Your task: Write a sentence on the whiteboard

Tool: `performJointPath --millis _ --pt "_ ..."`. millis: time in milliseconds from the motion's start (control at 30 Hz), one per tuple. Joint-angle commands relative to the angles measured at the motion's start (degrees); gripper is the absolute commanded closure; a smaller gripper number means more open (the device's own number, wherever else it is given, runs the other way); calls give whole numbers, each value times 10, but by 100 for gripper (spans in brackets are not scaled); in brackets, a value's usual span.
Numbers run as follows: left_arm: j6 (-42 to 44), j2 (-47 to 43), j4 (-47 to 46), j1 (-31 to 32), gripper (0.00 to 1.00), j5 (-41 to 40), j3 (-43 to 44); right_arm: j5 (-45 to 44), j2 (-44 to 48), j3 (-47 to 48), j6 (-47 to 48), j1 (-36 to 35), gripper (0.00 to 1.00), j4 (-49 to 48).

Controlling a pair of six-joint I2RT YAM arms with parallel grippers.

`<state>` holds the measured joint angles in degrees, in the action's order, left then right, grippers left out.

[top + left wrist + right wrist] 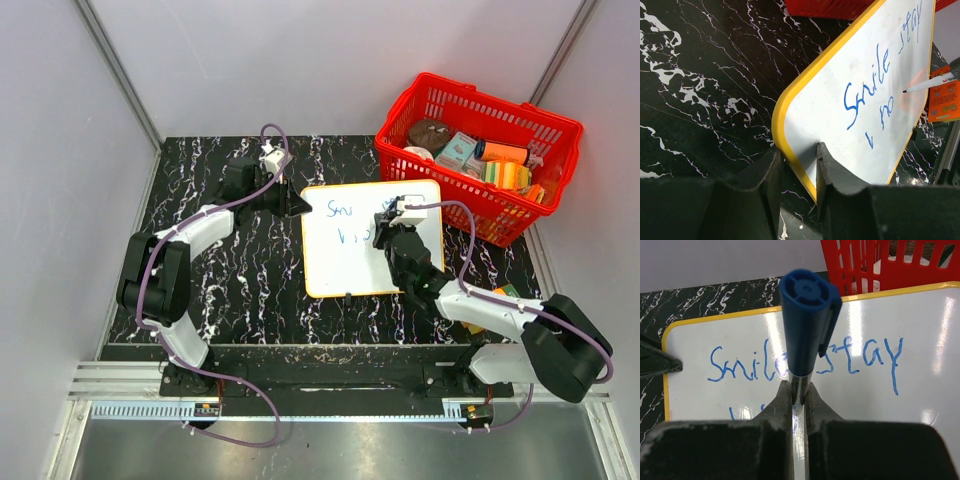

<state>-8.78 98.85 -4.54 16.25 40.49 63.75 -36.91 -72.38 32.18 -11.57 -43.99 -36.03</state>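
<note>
Nearest you, both arm bases sit at the front edge of the black marbled table [250, 290]. Your right gripper [798, 395] is closed hard on a marker [807, 315]. The jaws pinch the barrel just under the blue cap, and the cap end points up at the wrist camera. From the left wrist view the marker's tip is at the board surface just right of the second line's letters. I can't be sure it actually touches, because the tip is small there.

The whiteboard [345, 265] is held up at a tilt mid-table between your two grippers, with the yellow frame visible all round. The sentence [730, 365] is in blue. The top line reads "Smile stay". A second line below has only a few strokes, something like "ho", and your right wrist view mostly hides it behind the fingers.

Your left gripper [796, 175] is clamped on the board's left edge near its far-left rounded corner. The frame sits between the two fingers [832, 175], and the jaws are closed down to the board's thickness.

Farthest out, the red basket [440, 100] stands at the far right. It is full of small packages and sits just beside the board's far-right corner.
</note>
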Motion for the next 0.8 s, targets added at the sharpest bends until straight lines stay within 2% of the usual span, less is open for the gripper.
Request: performJointPath --millis 0,367,767 --pt "104 37 72 34 100 -88 -22 -19 -15 7 2 8 100 -8" --pt "104 36 72 34 100 -88 -22 -26 -33 1 -15 14 100 -7" --pt "104 37 72 35 100 -88 -21 -9 -9 -30 -46 14 100 21"
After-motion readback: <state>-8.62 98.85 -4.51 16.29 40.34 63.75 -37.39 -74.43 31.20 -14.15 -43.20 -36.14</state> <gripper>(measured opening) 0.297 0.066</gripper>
